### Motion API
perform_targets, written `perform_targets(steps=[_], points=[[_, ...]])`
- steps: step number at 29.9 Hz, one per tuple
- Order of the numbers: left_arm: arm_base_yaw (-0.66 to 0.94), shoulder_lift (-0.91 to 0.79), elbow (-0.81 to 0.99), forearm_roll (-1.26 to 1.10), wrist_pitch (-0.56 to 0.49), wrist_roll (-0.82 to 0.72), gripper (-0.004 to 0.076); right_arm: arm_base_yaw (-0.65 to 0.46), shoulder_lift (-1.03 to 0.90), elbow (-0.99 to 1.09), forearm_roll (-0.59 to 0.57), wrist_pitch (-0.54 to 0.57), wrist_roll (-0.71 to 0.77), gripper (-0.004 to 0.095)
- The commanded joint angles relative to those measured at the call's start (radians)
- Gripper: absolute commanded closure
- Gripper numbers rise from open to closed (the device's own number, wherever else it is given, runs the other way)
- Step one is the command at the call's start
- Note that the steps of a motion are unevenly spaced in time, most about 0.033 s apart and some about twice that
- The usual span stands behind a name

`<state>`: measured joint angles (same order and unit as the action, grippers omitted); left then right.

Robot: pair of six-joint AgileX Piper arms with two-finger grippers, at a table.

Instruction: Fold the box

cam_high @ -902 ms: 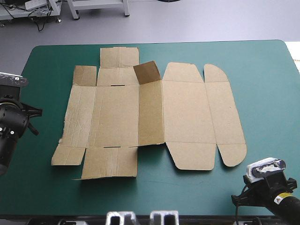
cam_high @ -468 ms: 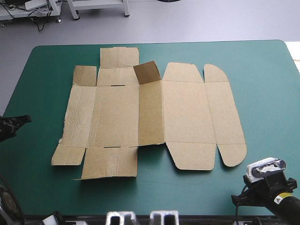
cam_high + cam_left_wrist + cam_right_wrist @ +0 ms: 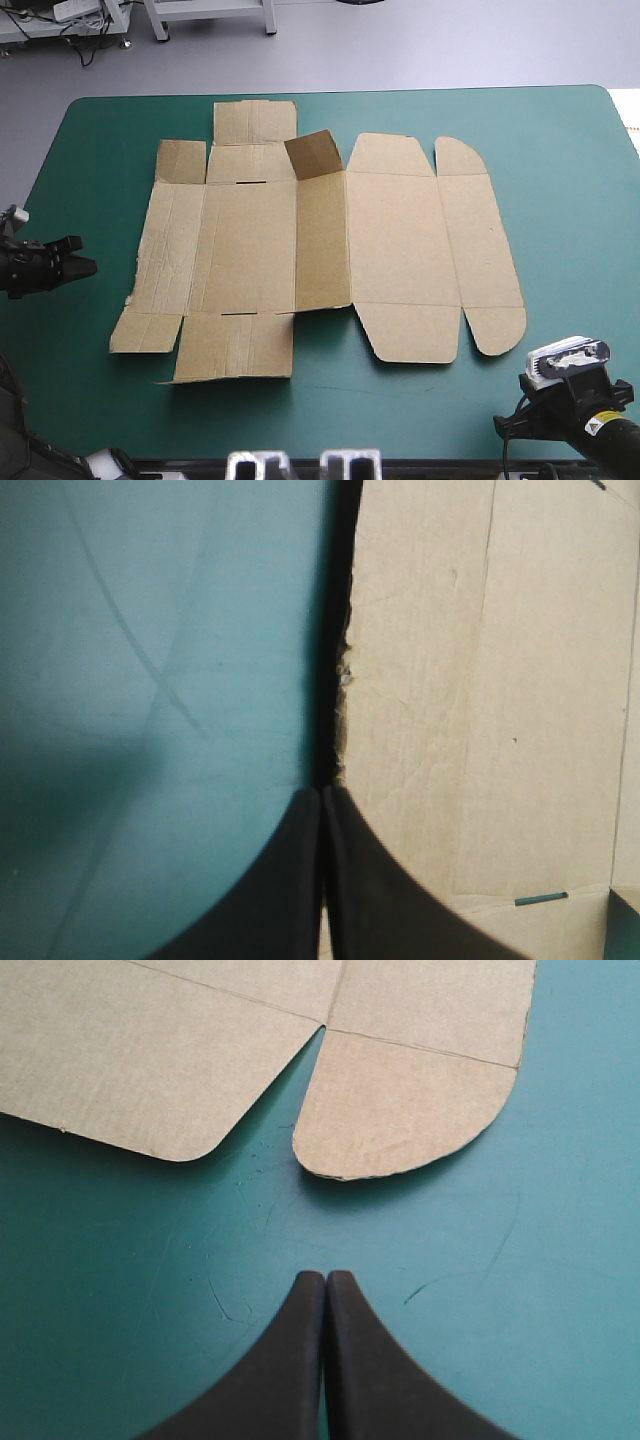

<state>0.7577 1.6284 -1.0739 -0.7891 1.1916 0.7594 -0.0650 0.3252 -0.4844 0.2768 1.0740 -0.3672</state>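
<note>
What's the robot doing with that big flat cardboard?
It is meant to fold the box, but nothing is folded yet: the sheet lies flat on the teal-green cover, only one flap tilted up. The left gripper, shut, points at its left edge; the right gripper, shut, sits near its rounded corner flap. Neither touches it.

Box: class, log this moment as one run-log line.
box: flat, unfolded, one far flap raised | left gripper: shut, by box's left edge | right gripper: shut, short of rounded corner flap
</note>
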Motion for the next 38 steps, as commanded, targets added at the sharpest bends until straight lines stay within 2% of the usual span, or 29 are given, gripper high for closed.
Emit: perform_targets(steps=[1, 5, 8, 10, 14, 16, 23, 38], points=[[0.003, -0.017, -0.028, -0.066, 0.091, 0.03, 0.0734, 0.003, 0.009, -0.022, 0.017, -0.047, 0.0, 0.0932], [0.003, -0.006, -0.048, -0.069, 0.094, 0.034, 0.0733, 0.003, 0.009, -0.022, 0.016, -0.047, 0.003, 0.0931], [-0.01, 0.0, -0.057, -0.063, 0.11, 0.034, 0.0685, 0.003, 0.009, -0.022, 0.009, -0.049, 0.012, 0.0931], [-0.029, 0.007, -0.057, -0.045, 0.11, 0.034, 0.0587, 0.003, 0.009, -0.022, 0.0, -0.05, 0.022, 0.0932], [-0.097, 0.039, -0.057, -0.019, 0.11, 0.014, 0.0313, 0.003, 0.009, -0.022, -0.015, -0.051, 0.033, 0.0932], [-0.134, 0.052, -0.057, -0.012, 0.11, 0.012, 0.0252, 0.003, 0.009, -0.022, -0.015, -0.051, 0.033, 0.0932], [-0.218, 0.122, -0.057, 0.042, 0.11, -0.016, 0.0253, 0.003, 0.009, -0.022, -0.022, -0.051, 0.039, 0.0932], [-0.244, 0.196, -0.039, 0.044, 0.11, -0.092, 0.0253, 0.003, 0.009, -0.022, -0.027, -0.051, 0.048, 0.0931]])
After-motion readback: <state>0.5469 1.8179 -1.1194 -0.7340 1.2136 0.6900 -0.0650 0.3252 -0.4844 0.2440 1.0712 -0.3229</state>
